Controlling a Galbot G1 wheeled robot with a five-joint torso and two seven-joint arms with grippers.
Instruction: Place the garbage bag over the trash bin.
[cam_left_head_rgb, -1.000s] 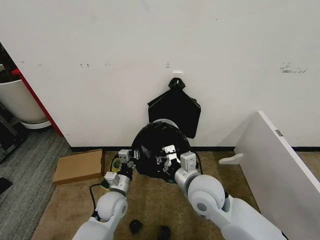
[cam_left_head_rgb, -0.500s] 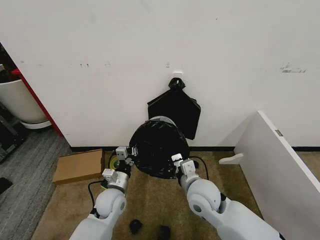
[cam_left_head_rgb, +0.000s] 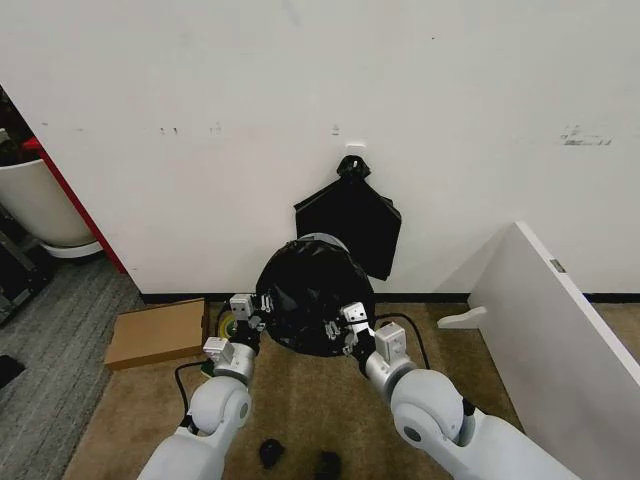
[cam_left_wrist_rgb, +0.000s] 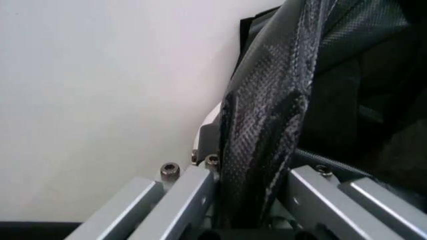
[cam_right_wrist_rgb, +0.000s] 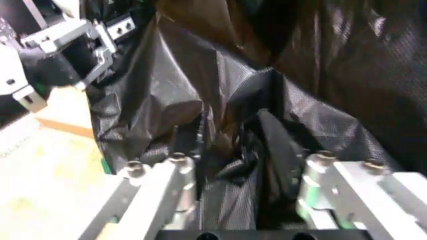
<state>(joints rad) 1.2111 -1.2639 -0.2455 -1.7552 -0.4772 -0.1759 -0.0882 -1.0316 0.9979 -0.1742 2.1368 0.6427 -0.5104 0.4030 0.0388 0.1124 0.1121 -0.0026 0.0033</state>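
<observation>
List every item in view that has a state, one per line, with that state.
garbage bag: draped over the bin, pinched at one side.
trash bin: upright by the wall, almost wholly wrapped, a strip of pale rim showing.
left gripper: shut on the bag's left edge.
right gripper: opening around a bunched fold of bag.
knotted black bag: hanging on the wall.
cardboard box: lying flat on the floor.

The garbage bag (cam_left_head_rgb: 315, 308) is thin, crinkly black plastic with a faint woven sheen, bunched between the brushed-metal fingers (cam_left_wrist_rgb: 183, 200) of the left pincer (cam_left_head_rgb: 250, 309). The right pincer (cam_left_head_rgb: 343, 322) shows matt grey metal with screw heads. Beyond both pincers, a smooth cream plastic rim of the trash bin (cam_left_head_rgb: 318, 239).
</observation>
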